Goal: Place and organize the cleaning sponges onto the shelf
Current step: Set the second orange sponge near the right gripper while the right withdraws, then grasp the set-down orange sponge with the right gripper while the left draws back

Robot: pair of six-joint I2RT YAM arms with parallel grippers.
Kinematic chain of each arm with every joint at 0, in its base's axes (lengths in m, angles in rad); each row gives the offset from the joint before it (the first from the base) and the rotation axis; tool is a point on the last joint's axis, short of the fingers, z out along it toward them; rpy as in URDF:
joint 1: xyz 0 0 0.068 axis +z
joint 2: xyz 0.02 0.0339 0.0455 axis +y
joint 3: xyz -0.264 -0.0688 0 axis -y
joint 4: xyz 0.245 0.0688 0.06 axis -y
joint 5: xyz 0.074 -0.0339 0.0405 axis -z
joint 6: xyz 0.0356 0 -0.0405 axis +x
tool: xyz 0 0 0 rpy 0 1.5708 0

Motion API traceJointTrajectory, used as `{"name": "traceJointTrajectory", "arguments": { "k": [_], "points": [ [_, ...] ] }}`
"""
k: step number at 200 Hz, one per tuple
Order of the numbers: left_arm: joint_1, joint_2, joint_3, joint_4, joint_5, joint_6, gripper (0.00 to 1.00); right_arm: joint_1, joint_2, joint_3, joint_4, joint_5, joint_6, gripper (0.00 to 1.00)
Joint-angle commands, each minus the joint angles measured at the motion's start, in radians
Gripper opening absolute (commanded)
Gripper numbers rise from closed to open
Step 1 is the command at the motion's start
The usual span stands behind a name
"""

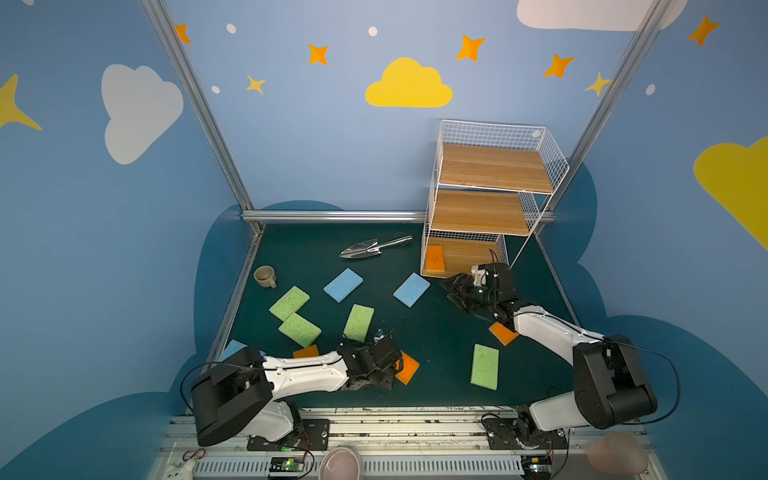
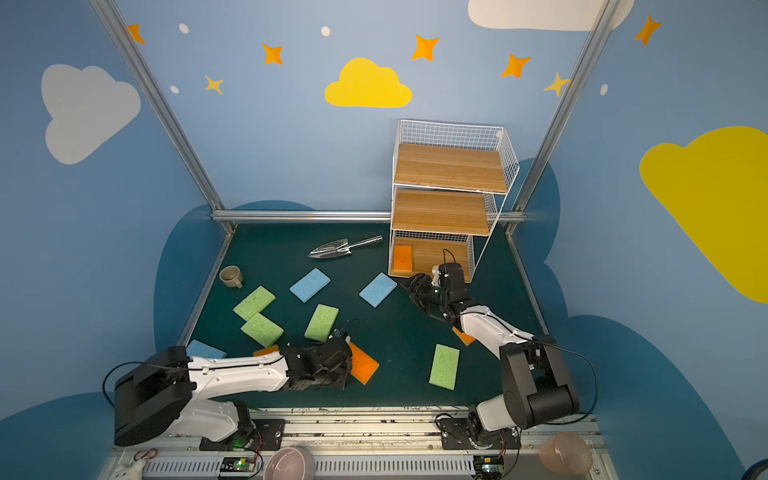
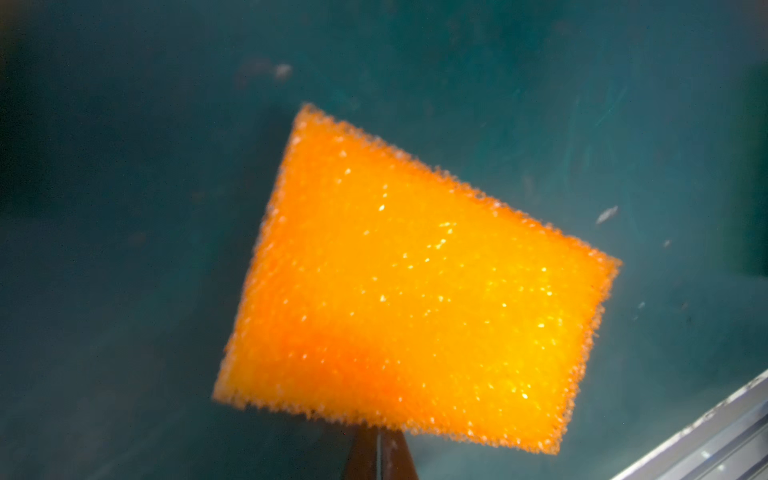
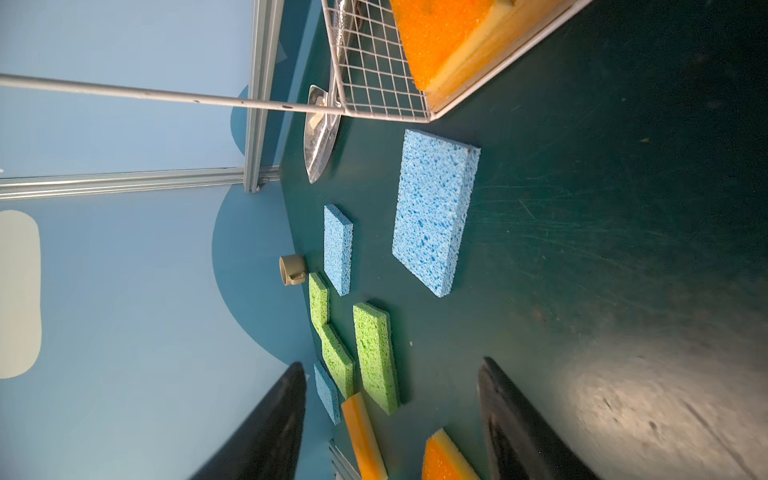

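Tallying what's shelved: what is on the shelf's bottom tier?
One orange sponge lies at the left end of the bottom board. The right end effector covers the board's near right corner, so that spot cannot be seen.

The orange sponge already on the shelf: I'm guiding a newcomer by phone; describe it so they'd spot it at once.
Find the white wire-mesh shelf with three wooden boards at the back right of the dark green tabletop. On its lowest board, at the left end, lies a flat orange rectangular sponge with a yellow edge. It is the only sponge on the shelf.
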Motion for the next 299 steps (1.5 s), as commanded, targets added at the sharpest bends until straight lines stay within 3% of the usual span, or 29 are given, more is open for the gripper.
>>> {"name": "traceJointTrajectory", "arguments": {
  "k": [1,51,93,115,140,179,203,245,299],
  "points": [
    [0.008,0.089,0.107,0.059,0.009,0.02,0.08,-0.036,-0.059,-0.021,-0.09,-0.042,-0.059,0.65],
    [0.03,0.297,0.326,0.112,0.052,0.062,0.09,-0.104,-0.193,-0.053,-0.292,-0.087,-0.213,0.63],
    [0.062,0.291,0.345,0.107,0.066,0.09,0.17,-0.107,-0.166,-0.026,-0.416,-0.16,-0.405,0.55],
    [0.061,0.215,0.294,0.094,0.043,0.101,0.39,-0.096,-0.072,0.016,-0.454,-0.22,-0.496,0.47],
    [0.056,0.076,0.187,0.113,0.023,0.106,0.76,-0.039,0.024,0.064,-0.48,-0.207,-0.563,0.54],
    [0.063,-0.156,0.044,0.079,-0.054,0.091,0.98,0.071,0.153,0.133,-0.495,-0.17,-0.587,0.5],
    [0.09,-0.258,-0.023,0.051,-0.085,0.086,1.0,0.095,0.226,0.152,-0.498,-0.179,-0.594,0.44],
    [0.144,-0.404,-0.144,0.074,-0.13,0.069,1.0,0.114,0.249,0.135,-0.486,-0.156,-0.596,0.43],
    [0.199,-0.485,-0.188,0.044,-0.15,0.077,1.0,0.139,0.284,0.135,-0.495,-0.131,-0.612,0.42]
  ]
}}
